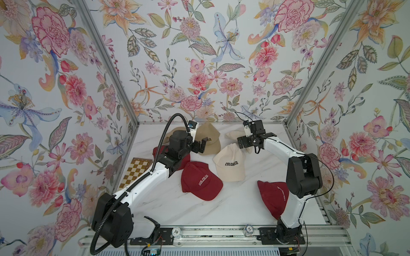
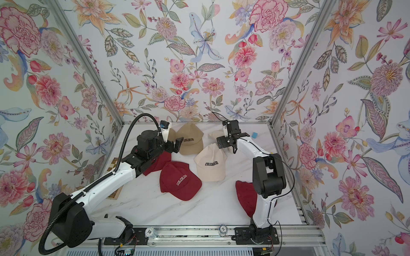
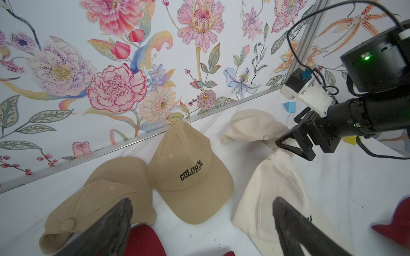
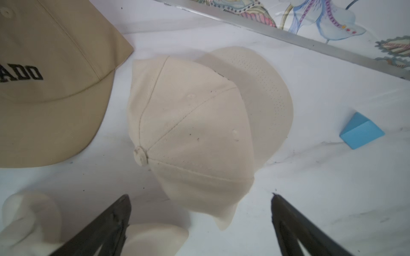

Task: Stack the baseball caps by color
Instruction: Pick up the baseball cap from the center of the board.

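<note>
Seven caps are spread loose on the marble table (image 1: 199,212).

Both top views:
- The left arm is stretched forward and inward, its forearm passing over a dark red cap (image 1: 186,158). The left gripper (image 1: 203,144) is held with jaws apart just short of the lettered tan cap (image 1: 209,133), and nothing is gripped.
- A second tan cap (image 1: 172,131) is mostly hidden behind that wrist.
- The right arm is folded at the elbow with the forearm run toward the back wall. The right gripper (image 1: 255,141) is angled down with jaws spread over the far cream cap (image 1: 231,134).
- The lettered cream cap (image 1: 229,165) and the centre red cap (image 1: 200,180) lie mid-table.
- A third red cap (image 1: 271,197) is partly covered by the right arm's lower link.
- A checkered board (image 1: 135,171) sits by the left wall.

Left wrist view:
- The fingers (image 3: 115,221) are wide apart and empty.
- The two tan caps are seen side by side, touching.
- The right gripper (image 3: 295,141) is seen open above the cream caps.
- A blue block (image 3: 289,106) and a yellow block (image 3: 352,139) sit near the back.

Right wrist view:
- The far cream cap (image 4: 188,133) lies crown up with its brim toward the back wall.
- The fingers (image 4: 111,217) are spread to either side of its rear edge, apparently clear of the cloth, with nothing clamped.
- The blue block (image 4: 361,130) lies apart from the cap.
</note>
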`<state>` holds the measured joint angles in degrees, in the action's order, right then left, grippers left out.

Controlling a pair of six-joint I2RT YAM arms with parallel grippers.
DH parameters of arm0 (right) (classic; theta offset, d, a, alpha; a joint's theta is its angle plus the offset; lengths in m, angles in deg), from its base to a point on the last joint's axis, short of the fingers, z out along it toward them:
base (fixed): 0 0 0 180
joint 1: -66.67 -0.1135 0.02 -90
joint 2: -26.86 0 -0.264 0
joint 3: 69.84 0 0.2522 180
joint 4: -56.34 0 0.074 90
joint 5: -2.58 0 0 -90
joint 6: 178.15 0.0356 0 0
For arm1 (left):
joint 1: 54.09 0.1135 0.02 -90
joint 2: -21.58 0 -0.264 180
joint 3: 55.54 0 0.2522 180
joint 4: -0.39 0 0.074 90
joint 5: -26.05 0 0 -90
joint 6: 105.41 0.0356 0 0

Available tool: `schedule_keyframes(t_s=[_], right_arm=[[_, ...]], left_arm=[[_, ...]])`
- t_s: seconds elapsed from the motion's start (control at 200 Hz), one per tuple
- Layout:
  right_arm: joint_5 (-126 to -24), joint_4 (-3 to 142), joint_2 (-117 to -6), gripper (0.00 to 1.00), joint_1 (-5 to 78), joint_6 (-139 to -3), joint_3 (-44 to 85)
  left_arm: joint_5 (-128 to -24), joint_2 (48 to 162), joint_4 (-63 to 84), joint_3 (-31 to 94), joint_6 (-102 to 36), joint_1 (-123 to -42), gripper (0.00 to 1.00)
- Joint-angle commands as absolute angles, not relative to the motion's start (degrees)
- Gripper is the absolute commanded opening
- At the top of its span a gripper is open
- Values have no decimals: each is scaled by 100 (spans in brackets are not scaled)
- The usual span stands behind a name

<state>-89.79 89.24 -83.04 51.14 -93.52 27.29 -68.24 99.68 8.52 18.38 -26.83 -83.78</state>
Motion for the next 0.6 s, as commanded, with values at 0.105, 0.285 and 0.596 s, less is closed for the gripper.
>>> schedule_keyframes(t_s=[0.105,0.285,0.596], right_arm=[[-9032,8920,-8486,98,5128,-9465,3042],[-9771,8666,-8675,90,5118,-9330,2960],[-9745,8332,-8967,77,5103,-9316,2933]], left_arm=[[-6887,10066,872,1976,-2720,-8414,100],[-6869,10074,828,1892,-2718,-8413,100],[-6896,10064,698,1794,-2737,-8419,100]])
